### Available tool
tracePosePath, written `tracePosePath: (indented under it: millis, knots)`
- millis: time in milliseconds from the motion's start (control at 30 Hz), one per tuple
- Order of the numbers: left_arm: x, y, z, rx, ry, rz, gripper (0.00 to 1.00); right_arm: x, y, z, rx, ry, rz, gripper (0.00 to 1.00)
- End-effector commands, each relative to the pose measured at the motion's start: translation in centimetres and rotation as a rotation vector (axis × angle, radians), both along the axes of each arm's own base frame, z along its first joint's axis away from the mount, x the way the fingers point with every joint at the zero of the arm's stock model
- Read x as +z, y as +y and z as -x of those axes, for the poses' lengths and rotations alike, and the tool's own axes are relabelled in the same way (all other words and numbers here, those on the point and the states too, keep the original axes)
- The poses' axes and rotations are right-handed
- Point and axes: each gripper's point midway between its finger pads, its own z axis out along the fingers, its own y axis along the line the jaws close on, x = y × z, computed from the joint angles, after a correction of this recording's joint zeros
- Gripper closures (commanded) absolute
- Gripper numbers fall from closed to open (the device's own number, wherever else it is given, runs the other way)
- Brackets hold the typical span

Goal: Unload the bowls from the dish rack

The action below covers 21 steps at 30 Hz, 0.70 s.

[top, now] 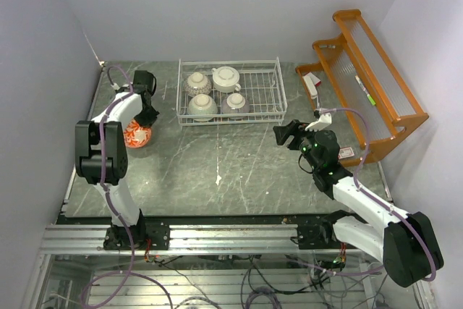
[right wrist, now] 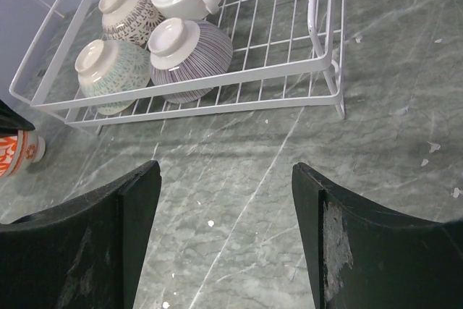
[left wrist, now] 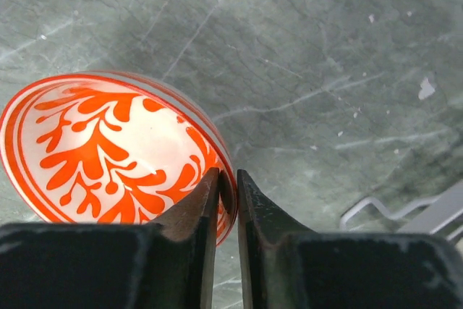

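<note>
Left fingers (left wrist: 188,229) pinch the red-patterned bowl (left wrist: 108,150) on the bench (left wrist: 325,70); right fingers (right wrist: 108,236) gape empty. Open fully before lifting straight off.

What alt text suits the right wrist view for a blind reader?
Four small upturned ceramic bowls sit at the left end of a white wire dish rack on a grey-green stone-look table. The open right pincer frames the foreground, holding nothing.

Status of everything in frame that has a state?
Left gripper: jaws narrow, around rim of red bowl; grip unclear.
Right gripper: open, empty.
Red bowl: on table, outside rack.
Dish rack: four bowls inside, right half bare.
Rack bowls: all upside down.
</note>
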Motion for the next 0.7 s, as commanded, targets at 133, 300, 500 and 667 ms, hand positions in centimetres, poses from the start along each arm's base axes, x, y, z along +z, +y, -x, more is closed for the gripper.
tracePosePath:
  millis: [133,300,500,667]
  knots:
    - [1.9,-1.7,-0.7,-0.062,-0.096,0.096,0.59,0.4,-0.1,-0.2,-0.006,-0.024,0.0,0.28]
    - [2.4,-1.4,-0.7,-0.058,-0.097,0.081,0.52,0.5,-0.2,-0.2,-0.008,-0.026,0.002,0.28]
    - [5.7,-1.1,-0.2,-0.061,-0.159,0.042,0.49,0.5,0.0,-0.2,0.0,-0.026,0.0,0.28]
    - [9.8,-1.2,0.9,-0.069,-0.251,0.032,0.42,1.1,0.7,-0.4,0.027,-0.038,-0.017,0.25]
